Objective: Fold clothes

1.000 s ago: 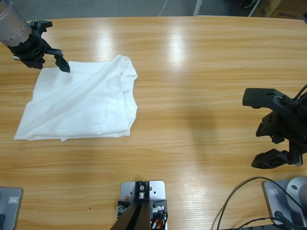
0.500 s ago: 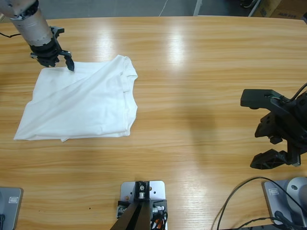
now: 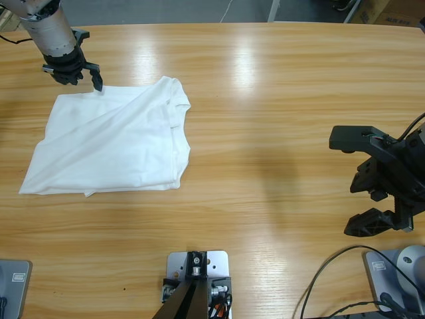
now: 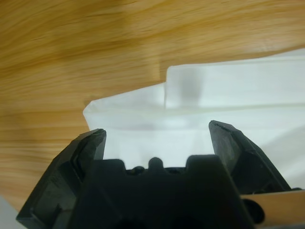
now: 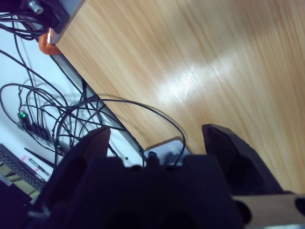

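Note:
The white T-shirt [image 3: 113,143] lies partly folded on the left of the wooden table [image 3: 265,100], its round neck toward the middle. My left gripper [image 3: 80,78] hovers just past the shirt's far left corner, jaws open and holding nothing. In the left wrist view that corner of the shirt [image 4: 214,95] shows as layered white cloth between and beyond the left gripper's [image 4: 157,133] open jaws. My right gripper [image 3: 348,183] stands open over bare wood at the right edge, far from the shirt. The right wrist view looks past the right gripper [image 5: 157,133] at the table edge.
Black cables [image 5: 57,105] hang beyond the table's edge in the right wrist view, beside a grey plate [image 5: 164,149]. Bare wood stretches between the shirt and the right arm.
My left gripper has swung along the shirt's far edge and come down slightly off its corner toward the table's far side. The right gripper has drifted a little to the left.

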`<state>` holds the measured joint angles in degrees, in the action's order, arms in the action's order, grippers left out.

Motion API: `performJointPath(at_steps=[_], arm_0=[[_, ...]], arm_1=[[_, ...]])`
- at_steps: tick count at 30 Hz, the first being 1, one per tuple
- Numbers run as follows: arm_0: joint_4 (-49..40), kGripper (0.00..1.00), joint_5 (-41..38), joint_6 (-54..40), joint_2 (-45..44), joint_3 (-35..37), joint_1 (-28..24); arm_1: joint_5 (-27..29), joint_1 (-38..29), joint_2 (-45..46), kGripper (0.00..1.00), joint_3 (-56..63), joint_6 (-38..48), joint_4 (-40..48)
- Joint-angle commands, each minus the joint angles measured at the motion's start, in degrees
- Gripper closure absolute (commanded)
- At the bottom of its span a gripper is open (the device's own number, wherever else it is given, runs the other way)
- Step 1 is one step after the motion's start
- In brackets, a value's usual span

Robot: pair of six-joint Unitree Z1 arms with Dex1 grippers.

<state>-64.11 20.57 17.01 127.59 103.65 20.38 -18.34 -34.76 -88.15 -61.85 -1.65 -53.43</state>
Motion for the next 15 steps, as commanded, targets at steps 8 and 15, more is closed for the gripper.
performJointPath(at_steps=[8,15], arm_0=[[-5.5,0.167,1.2,1.3,8.3,1.9,2.6],[-5.6,1.000,1.2,1.2,8.6,2.0,2.6]], arm_1=[[-1.0,0.7,-1.5,0.216,1.4,-0.3,-0.4],[-1.0,0.7,-1.6,0.216,1.5,-0.3,-0.4]])
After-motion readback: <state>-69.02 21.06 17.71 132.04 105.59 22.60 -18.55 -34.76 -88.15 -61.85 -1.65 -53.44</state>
